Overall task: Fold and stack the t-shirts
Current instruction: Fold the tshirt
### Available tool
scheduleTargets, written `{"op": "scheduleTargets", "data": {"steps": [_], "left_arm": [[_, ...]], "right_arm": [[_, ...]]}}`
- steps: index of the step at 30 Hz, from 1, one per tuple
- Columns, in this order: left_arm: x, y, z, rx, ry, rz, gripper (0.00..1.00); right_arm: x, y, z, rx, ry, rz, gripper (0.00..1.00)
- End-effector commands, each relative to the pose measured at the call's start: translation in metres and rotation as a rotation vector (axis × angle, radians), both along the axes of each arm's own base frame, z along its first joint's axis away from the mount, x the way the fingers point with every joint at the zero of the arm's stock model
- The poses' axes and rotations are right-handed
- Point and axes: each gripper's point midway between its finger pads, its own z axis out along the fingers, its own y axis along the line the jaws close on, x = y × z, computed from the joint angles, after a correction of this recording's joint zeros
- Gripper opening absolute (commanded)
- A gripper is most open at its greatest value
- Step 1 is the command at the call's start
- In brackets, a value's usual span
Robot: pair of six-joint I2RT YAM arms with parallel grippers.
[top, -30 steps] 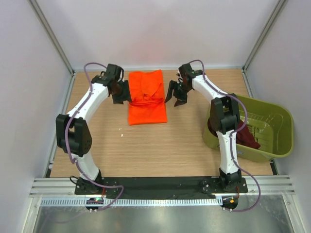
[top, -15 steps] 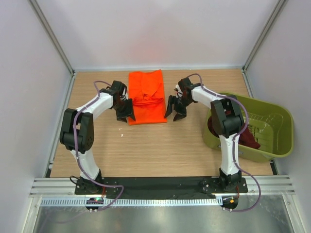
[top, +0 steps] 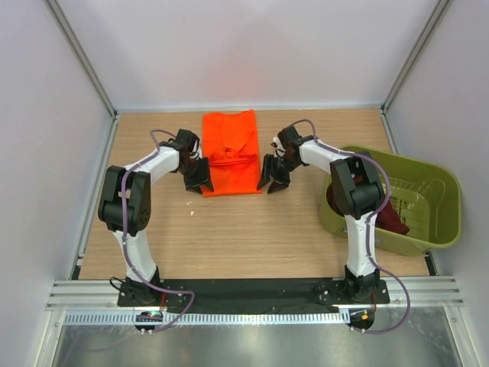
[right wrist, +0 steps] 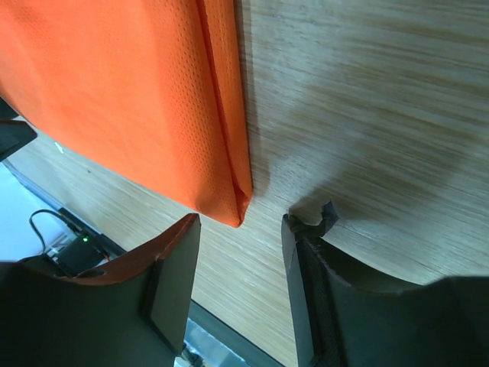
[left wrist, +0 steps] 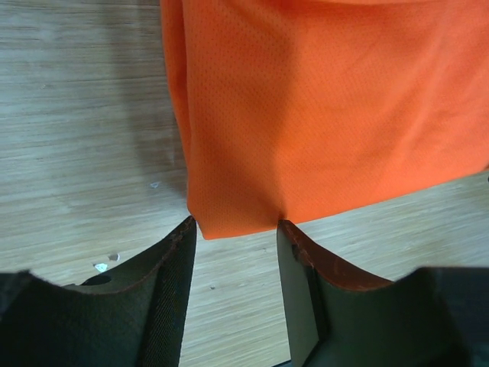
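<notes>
The bright orange t-shirt (top: 229,153) lies flat on the table as a long folded strip. My left gripper (top: 200,183) sits at its near left corner (left wrist: 221,222), open, the corner just ahead of the fingertips. My right gripper (top: 270,182) is at the near right corner (right wrist: 237,210), open too, with bare wood between its jaws. Neither holds cloth. The dark maroon t-shirt (top: 390,214) lies crumpled in the olive-green tub (top: 435,229) at the right.
The green tub stands partly under the right arm's elbow. White walls and metal posts enclose the table on three sides. A black mounting rail (top: 244,290) runs along the near edge.
Both grippers have come down the shirt's sides from its middle to its near corners. The right gripper's jaws have narrowed somewhat. The shirt has not shifted.
</notes>
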Motion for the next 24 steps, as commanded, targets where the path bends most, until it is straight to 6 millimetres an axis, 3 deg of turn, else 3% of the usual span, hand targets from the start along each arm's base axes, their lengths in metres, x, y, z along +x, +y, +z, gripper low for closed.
{"op": "scheduleTargets", "data": {"steps": [1,4,10,13,16,19,23,24], "left_arm": [[0.004,0.001,-0.002,-0.020,-0.014,-0.027,0.47],[0.002,0.004,-0.004,-0.024,-0.009,-0.037,0.40],[-0.001,0.000,-0.009,-0.042,0.005,-0.062,0.15],[-0.006,0.001,-0.008,-0.042,0.015,-0.059,0.04],[-0.019,0.004,-0.011,-0.039,0.056,-0.038,0.00],[-0.040,0.003,-0.014,-0.048,0.111,-0.026,0.00],[-0.076,-0.002,-0.012,-0.039,0.153,-0.026,0.00],[-0.080,-0.004,-0.003,-0.048,0.133,-0.030,0.00]], "right_arm": [[0.008,0.011,-0.002,0.031,-0.010,-0.003,0.53],[0.008,0.016,-0.005,0.042,0.002,-0.005,0.44],[0.006,0.015,-0.004,0.034,-0.008,-0.008,0.20],[0.003,0.015,-0.005,0.029,-0.006,-0.009,0.01],[-0.001,0.013,0.000,0.020,-0.014,-0.005,0.01],[-0.019,0.011,0.002,0.004,0.006,0.004,0.01],[-0.064,0.004,-0.005,-0.031,0.058,0.043,0.01],[-0.073,0.003,-0.006,-0.038,0.063,0.053,0.01]]}}
